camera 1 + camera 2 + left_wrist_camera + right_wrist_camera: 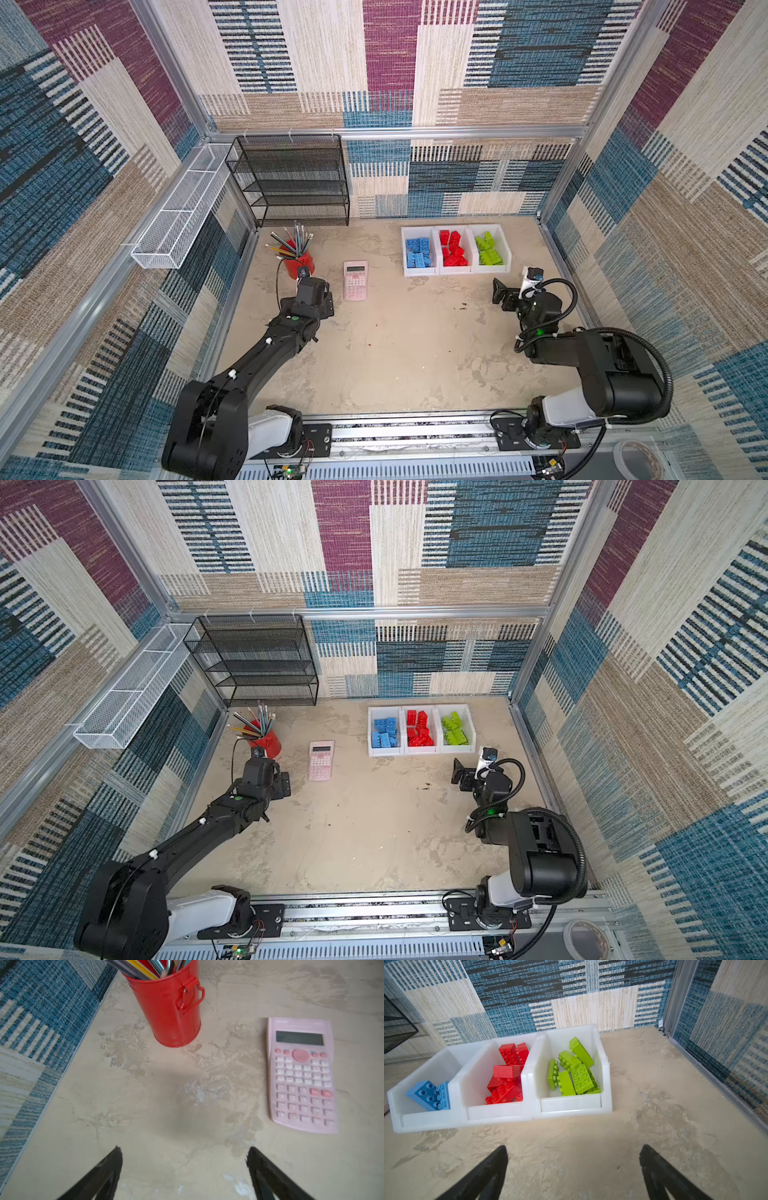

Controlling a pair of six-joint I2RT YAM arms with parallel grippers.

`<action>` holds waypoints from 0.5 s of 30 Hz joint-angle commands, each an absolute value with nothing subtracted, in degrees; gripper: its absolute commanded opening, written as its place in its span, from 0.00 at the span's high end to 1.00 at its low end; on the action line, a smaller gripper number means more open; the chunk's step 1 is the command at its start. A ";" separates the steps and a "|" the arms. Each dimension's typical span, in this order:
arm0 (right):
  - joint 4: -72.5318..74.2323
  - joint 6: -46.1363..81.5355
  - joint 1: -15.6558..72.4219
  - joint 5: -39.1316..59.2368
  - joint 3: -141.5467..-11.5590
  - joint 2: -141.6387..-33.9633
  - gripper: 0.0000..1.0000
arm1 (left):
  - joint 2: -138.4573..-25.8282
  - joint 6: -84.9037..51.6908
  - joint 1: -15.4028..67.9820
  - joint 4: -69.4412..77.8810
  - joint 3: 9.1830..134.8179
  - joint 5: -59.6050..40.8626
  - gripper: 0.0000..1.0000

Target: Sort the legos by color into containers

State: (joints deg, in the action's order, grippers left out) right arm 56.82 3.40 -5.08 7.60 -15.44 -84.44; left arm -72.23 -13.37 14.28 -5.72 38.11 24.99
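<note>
Legos [506, 1088] lay sorted by color in the containers [571, 1104]; we saw left gripper [184, 1155] and right gripper [573, 1153] spread wide, empty. We judged a careless right-side swing could shove the containers, spilling them.

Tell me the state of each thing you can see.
Containers, upright, one color each.
Blue legos, in an end container.
Red legos, in the middle container.
Green legos, in the other end container.
Left gripper, jaws open, empty.
Right gripper, jaws open, empty.
Calculator, flat, face up.
Pencil cup, upright, holding pencils.
</note>
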 commanded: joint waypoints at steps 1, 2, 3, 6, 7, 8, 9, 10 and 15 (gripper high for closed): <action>71.40 0.52 -4.82 10.22 -13.45 -86.15 0.00 | -76.05 -5.25 12.78 4.72 40.24 20.54 0.06; 71.65 0.03 -4.35 10.11 -13.46 -86.54 0.00 | -77.07 -3.91 12.30 4.62 40.86 20.11 0.06; 72.20 -0.09 -4.07 9.28 -12.86 -86.64 0.00 | -78.06 -2.64 11.64 4.93 40.95 19.60 0.06; 84.54 0.60 -4.04 8.46 -7.84 -89.01 0.00 | -78.97 0.27 9.67 6.37 39.22 17.92 0.06; 82.65 0.42 -4.00 8.04 -7.68 -87.74 0.00 | -78.64 0.92 8.96 8.76 37.32 16.98 0.06; 81.97 0.43 -3.83 7.54 -8.79 -88.42 0.00 | -78.19 0.99 8.26 11.27 35.58 16.09 0.06; 79.90 0.29 -3.31 6.47 -10.60 -89.00 0.00 | -78.00 0.58 7.56 14.13 33.93 15.15 0.05; 75.29 -0.78 -2.10 4.36 -11.56 -87.96 0.00 | -77.96 -0.09 7.03 16.99 32.49 13.87 0.05; 82.47 -2.16 0.79 -1.87 -8.68 -88.84 0.00 | -80.53 -2.72 6.50 25.39 30.66 10.10 0.06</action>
State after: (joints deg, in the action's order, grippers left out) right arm 77.14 -0.99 0.58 2.83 -9.28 -88.53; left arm -79.66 -2.44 6.66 16.32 31.20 13.85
